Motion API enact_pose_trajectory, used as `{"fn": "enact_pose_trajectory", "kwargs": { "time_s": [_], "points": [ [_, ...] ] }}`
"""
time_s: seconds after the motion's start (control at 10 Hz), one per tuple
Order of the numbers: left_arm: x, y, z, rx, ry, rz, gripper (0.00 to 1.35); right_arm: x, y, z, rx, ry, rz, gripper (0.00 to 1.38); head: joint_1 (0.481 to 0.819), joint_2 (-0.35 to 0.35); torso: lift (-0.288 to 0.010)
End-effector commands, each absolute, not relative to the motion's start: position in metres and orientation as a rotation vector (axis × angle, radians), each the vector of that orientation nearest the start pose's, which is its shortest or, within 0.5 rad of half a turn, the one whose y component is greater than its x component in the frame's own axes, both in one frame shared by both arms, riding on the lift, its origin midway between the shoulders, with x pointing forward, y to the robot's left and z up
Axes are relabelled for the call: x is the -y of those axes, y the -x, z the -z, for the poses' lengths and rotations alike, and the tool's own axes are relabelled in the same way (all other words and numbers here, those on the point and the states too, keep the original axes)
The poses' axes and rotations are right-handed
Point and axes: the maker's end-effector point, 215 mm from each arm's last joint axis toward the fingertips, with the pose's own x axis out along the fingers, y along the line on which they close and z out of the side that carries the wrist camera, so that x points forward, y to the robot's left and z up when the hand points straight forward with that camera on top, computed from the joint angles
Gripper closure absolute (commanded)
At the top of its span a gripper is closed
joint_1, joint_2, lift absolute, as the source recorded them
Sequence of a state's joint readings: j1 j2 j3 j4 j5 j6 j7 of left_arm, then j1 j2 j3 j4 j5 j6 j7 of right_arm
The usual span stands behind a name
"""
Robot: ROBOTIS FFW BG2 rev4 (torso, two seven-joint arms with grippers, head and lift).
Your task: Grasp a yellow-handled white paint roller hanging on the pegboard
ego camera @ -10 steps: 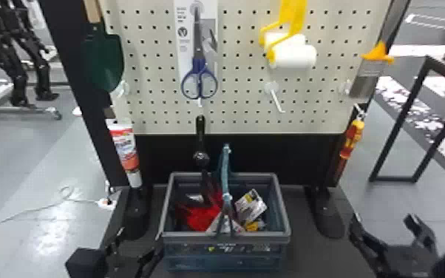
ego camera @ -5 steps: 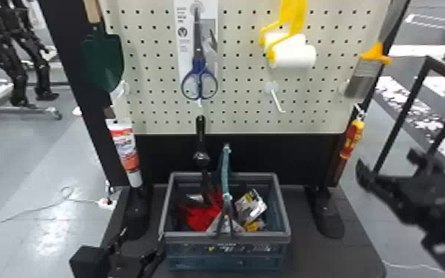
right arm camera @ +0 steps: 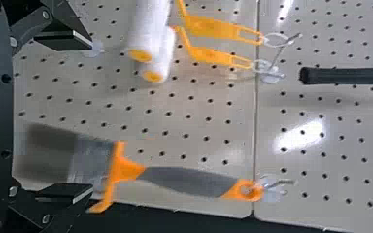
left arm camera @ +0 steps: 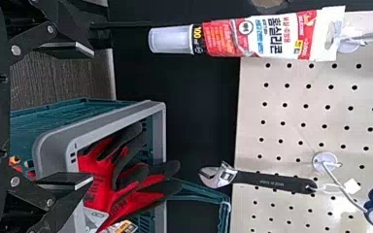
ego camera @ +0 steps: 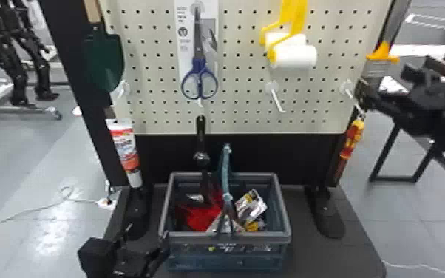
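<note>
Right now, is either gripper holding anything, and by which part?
Nothing is held. The right gripper is open and empty, short of the paint roller on the pegboard; the left gripper is open and empty too.

Pegboard (ego camera: 240,103) is standing at the back of the table (ego camera: 321,258). Crate (ego camera: 229,236) is sitting in front of it, with gloves (ego camera: 196,218) lying inside.

Hanging on the board, left to right: trowel (ego camera: 103,63), scissors (ego camera: 199,75), paint rollers (ego camera: 292,55), brush (ego camera: 379,63).

Tube (ego camera: 124,146) is hanging below the trowel, wrench (ego camera: 200,148) below the scissors, screwdriver (ego camera: 352,140) below the brush.

Right hand (ego camera: 366,97) is hovering just beside the brush. Left hand (ego camera: 133,258) is sitting low at the crate's front left corner.
</note>
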State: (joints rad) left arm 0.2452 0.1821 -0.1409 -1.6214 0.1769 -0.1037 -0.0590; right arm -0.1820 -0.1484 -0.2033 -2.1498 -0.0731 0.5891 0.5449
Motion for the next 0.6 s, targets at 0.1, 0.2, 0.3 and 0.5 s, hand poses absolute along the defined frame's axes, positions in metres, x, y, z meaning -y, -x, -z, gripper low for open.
{"fn": "enact_pose_trajectory", "kwargs": {
  "time_s": [0.1,0.2,0.3,0.5],
  "points": [
    [-0.188,-0.503,0.425,-0.122,0.014,0.217,0.38,0.203,-0.595,0.051,0.181,0.153,-0.492,0.25,0.549,0.0,-0.1],
    [-0.186,-0.505,0.426,-0.127,0.01,0.224,0.38,0.191,-0.599,0.04,0.191,0.16,-0.524,0.25,0.549,0.0,-0.1],
    [-0.185,-0.505,0.428,-0.133,0.01,0.225,0.38,0.174,-0.603,0.029,0.202,0.161,-0.568,0.25,0.549,0.0,-0.1],
    [-0.181,-0.51,0.425,-0.131,0.003,0.247,0.38,0.145,-0.611,0.006,0.222,0.171,-0.642,0.25,0.549,0.0,-0.1]
  ]
}}
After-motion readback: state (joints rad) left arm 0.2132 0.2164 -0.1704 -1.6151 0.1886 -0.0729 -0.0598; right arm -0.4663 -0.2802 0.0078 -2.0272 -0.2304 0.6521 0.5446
